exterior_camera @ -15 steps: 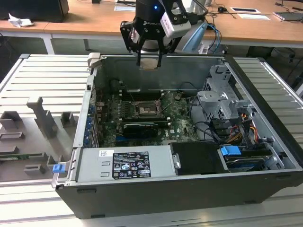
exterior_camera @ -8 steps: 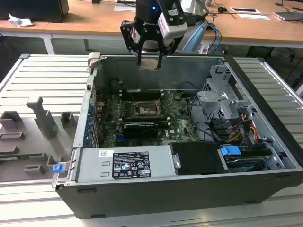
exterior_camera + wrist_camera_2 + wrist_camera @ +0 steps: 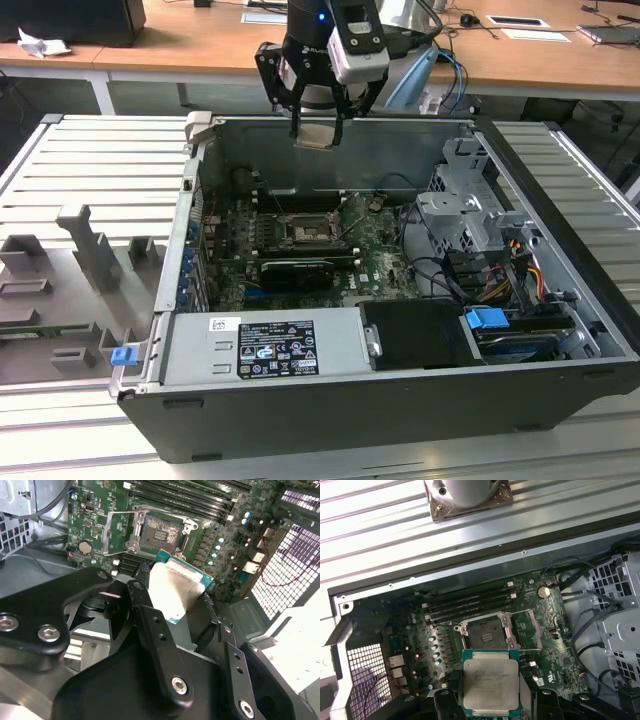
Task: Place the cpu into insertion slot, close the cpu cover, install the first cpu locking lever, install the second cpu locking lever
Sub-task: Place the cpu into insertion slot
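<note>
My gripper (image 3: 318, 130) hangs above the inside of the open computer case (image 3: 400, 420), shut on the cpu (image 3: 318, 137). The cpu (image 3: 490, 682) is a flat square chip with a pale metal top, pinched by its edges between black fingers (image 3: 150, 625). It also appears in the second wrist view (image 3: 175, 592). Below it, on the green motherboard, lies the insertion slot (image 3: 485, 632), a dark square socket in a silver frame, uncovered and with nothing in it (image 3: 160, 532) (image 3: 303, 232). A thin silver frame, seemingly the cpu cover (image 3: 527, 629), stands swung open beside the socket.
Long black memory slots (image 3: 470, 600) run beside the socket. A black graphics card (image 3: 295, 272) sits in front of it, then the grey power supply (image 3: 265, 345). A metal drive cage with cables (image 3: 470, 215) fills the exterior view's right. Grey fixtures (image 3: 80, 270) stand outside the case at left.
</note>
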Controlling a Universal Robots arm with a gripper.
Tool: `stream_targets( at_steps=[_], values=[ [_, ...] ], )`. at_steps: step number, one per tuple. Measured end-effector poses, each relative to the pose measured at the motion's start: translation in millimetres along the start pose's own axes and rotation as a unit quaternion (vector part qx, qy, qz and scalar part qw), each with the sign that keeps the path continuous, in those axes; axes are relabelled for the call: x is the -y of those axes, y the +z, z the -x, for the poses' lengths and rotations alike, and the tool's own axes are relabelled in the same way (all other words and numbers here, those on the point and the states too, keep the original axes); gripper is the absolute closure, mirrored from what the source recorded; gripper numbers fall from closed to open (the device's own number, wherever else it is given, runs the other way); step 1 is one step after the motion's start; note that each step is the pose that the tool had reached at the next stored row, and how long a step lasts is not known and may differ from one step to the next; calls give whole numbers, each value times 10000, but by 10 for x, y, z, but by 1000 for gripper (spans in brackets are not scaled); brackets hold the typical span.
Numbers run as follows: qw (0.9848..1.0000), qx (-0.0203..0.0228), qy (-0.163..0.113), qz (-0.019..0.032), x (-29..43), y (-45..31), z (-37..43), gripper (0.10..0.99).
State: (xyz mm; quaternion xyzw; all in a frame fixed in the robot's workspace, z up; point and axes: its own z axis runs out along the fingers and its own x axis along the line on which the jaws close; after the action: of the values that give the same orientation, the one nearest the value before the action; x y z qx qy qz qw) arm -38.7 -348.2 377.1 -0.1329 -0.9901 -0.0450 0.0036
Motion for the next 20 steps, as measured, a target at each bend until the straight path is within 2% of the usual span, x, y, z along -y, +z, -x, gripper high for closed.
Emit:
stream_targets(
  at_steps=[5, 10, 16, 19, 20],
  values=[
    [9995, 27, 304, 5, 1, 5, 0, 549],
    [9971, 67, 764, 15, 2, 26, 1, 549],
    [9962, 55, 874, 6, 9, 112, 4, 549],
    [9938, 78, 1110, 6, 11, 125, 4, 549],
    [9925, 88, 1219, 6, 11, 131, 4, 549]
  ],
)
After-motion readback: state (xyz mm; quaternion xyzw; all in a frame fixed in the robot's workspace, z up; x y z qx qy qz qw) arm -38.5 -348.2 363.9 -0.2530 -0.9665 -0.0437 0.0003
